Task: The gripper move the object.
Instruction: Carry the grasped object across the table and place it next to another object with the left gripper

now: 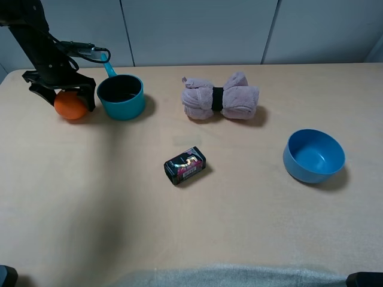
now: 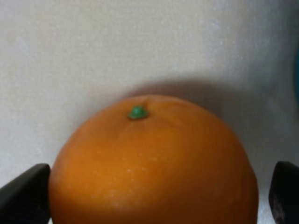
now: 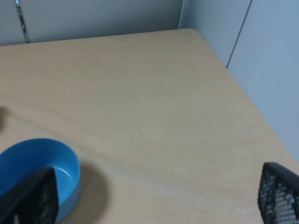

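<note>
Surveying the table from the high camera, I logged the following.

Item: the object, an orange ball, sat at the far left of the table, close to the left edge. The left gripper stood over it, fingers spread apart on either side; in the left wrist view the orange lay between the two black fingertips, with a sliver of gap on each side, so I counted it straddled, not clamped.

Item: teal pot, just right of the orange, handle pointing to the far side. It blocked any move rightward.

Item: rolled pink towel with a black band, far centre, well apart from the pot.

Item: small black printed box, mid-table.

Item: blue bowl, right side; the right wrist view showed that bowl just beside the right gripper, whose mesh fingers stood wide apart.

Open room: bare tabletop lay along the near left and near centre.
</note>
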